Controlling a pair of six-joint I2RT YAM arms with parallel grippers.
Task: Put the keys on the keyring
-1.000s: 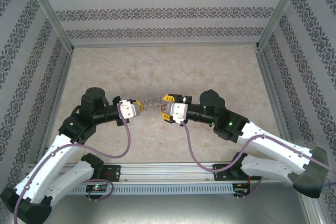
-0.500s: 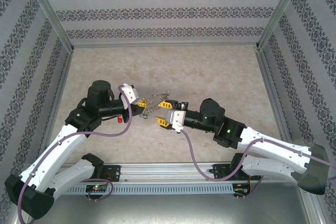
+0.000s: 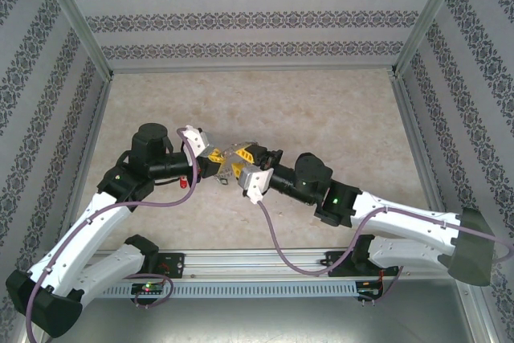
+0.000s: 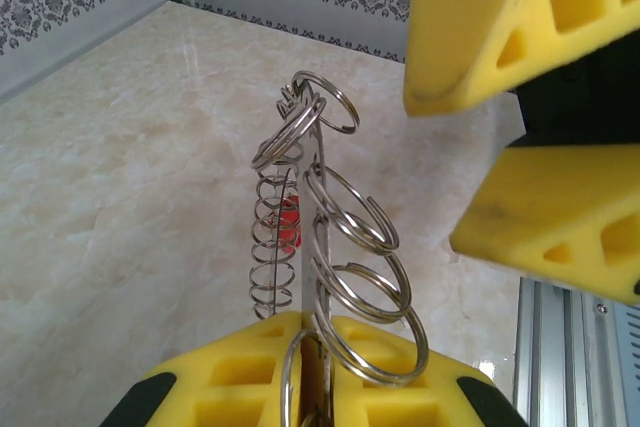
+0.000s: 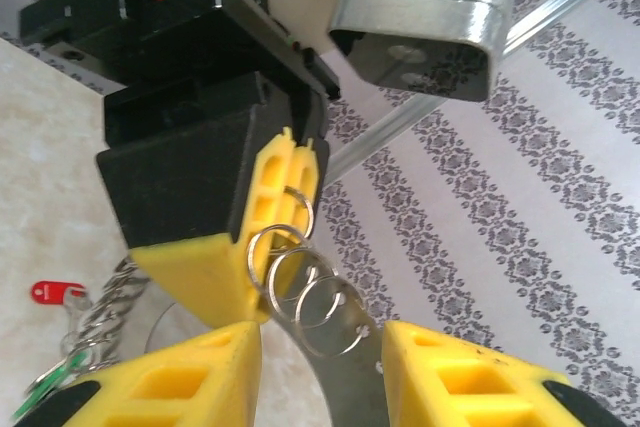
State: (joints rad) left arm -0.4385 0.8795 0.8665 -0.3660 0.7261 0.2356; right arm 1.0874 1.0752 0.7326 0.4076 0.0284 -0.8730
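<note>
**Keyring pinched in the left claw, right claw spread beside it**

We see the left claw (image 4: 310,347) clenched on the keyring (image 4: 345,247), holding it on edge above the middle of the bench (image 3: 337,118). The right claw (image 5: 318,342) is released, its pads either side of the ring's free end. The ring is a flat metal plate with silvery wire loops threaded along its edge. We judge it light, stiff and slick, so it is best gripped flat across the plate. A red-headed key (image 5: 45,292) lies on the bench to the near left. It is tiny, and we would take it by its plastic head.
</note>
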